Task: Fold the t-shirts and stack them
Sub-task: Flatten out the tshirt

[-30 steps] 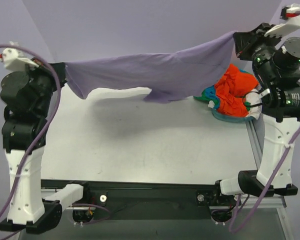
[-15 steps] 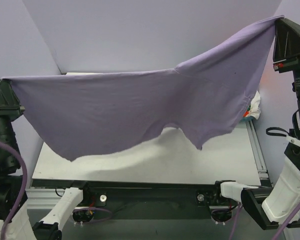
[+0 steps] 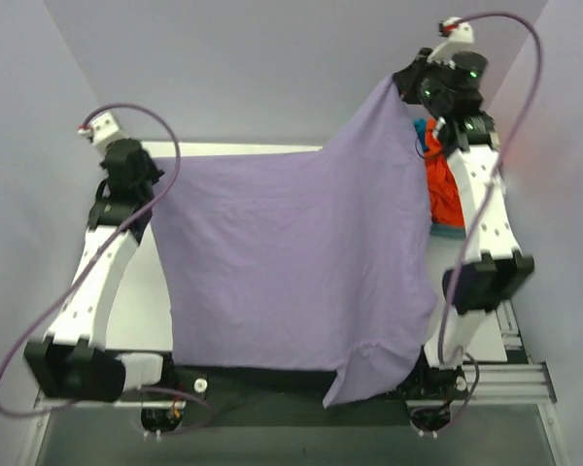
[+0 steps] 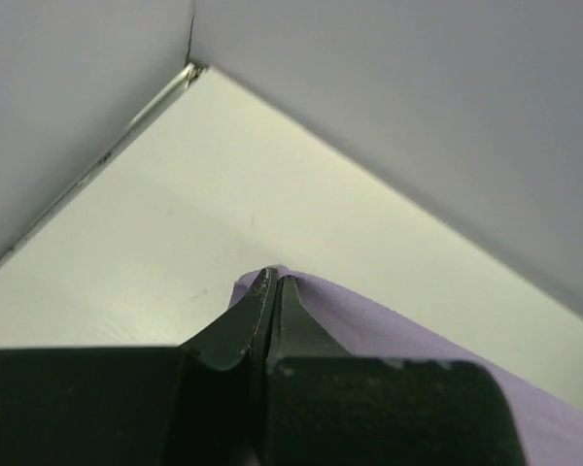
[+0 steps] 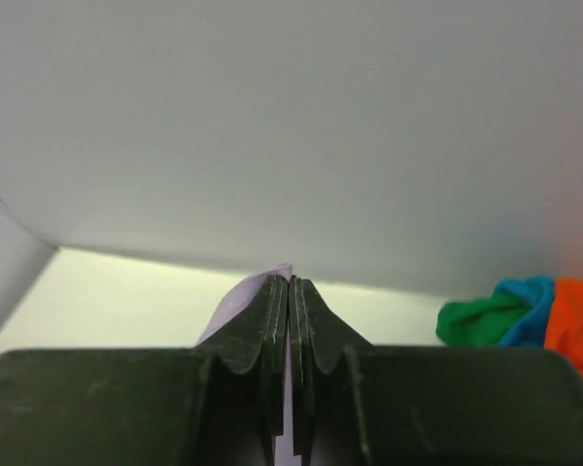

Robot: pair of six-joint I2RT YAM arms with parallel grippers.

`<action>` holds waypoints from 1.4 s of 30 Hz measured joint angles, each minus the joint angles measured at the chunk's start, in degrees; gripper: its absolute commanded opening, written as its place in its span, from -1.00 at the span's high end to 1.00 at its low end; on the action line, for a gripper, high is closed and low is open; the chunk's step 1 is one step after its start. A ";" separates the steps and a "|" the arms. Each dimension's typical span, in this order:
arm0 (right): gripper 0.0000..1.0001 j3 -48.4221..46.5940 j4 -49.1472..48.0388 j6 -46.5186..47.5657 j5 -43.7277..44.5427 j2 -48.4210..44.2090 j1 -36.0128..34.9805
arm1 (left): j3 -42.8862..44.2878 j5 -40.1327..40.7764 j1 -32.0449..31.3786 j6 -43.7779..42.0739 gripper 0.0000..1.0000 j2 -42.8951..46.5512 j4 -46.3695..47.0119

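The lavender t-shirt is plain, one even shade, across mid-frame. At the right edge an orange-red shirt shows, a green shirt and a teal-blue shirt beside it.

I see the white tabletop mostly hidden by the purple shirt held up over it, one near corner hanging past the front edge; a heap of orange-red, green and teal shirts sits at its far right.

Lavender t-shirt is stretched over most of the table and drapes past its near edge. Bare surface shows only along a narrow far strip and beside both arms. Far right is blocked by heaped shirts and the right arm; walls close back and sides.
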State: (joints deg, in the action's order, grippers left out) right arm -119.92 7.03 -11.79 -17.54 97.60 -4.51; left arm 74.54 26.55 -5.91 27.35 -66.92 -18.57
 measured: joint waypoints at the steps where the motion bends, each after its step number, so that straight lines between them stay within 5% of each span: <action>1: 1.00 -0.31 -0.04 0.24 0.42 4.04 -0.22 | -0.59 0.13 0.17 -0.17 1.00 -3.65 0.68; 2: 1.00 -0.94 0.09 0.39 0.83 8.39 -0.52 | -0.70 0.28 0.44 -0.22 0.89 -7.37 1.11; 3: 0.83 -2.54 0.57 0.55 1.40 12.83 -0.83 | -0.66 0.50 0.70 -0.22 0.34 -11.15 1.57; 4: 0.57 -4.90 1.11 0.57 2.32 17.51 -1.09 | -0.17 0.63 1.03 -0.66 0.05 -14.69 1.73; 5: 0.20 -7.37 1.66 0.46 3.23 22.14 -1.33 | 0.61 0.66 1.31 -1.01 -0.17 -18.16 1.70; 6: -0.55 -10.16 2.32 0.22 4.24 26.53 -1.60 | 1.66 0.76 1.66 -1.25 -0.37 -21.62 1.62; 8: -1.00 -13.62 3.61 -0.11 5.99 33.75 -1.95 | 4.63 0.85 2.16 -1.66 -0.67 -27.76 1.07; 10: -1.00 -11.93 5.09 -0.48 7.08 36.06 -2.10 | 8.52 0.57 2.40 -1.92 -0.88 -33.09 -0.72; 17: -1.00 7.69 6.80 -0.13 8.96 27.23 -4.17 | 9.97 -5.09 2.32 -1.31 -0.92 -35.36 -6.73; 29: -1.00 42.71 4.72 -4.35 4.61 -2.23 -10.97 | -16.35 -21.49 0.09 6.08 -0.92 -19.87 -9.40; 35: -1.00 53.09 6.75 -7.54 4.26 -3.69 -10.99 | -21.75 -25.51 -0.11 8.07 -0.92 -19.19 -9.09; 42: -0.98 54.58 8.90 -8.11 4.70 -0.74 -10.99 | -22.64 -27.89 0.17 8.55 -0.92 -22.73 -7.56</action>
State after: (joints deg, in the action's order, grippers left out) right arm -65.34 15.92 -19.90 -12.84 96.86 -15.51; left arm 51.90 -1.34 -5.74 35.90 -89.65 -26.13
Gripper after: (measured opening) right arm 0.994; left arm 0.959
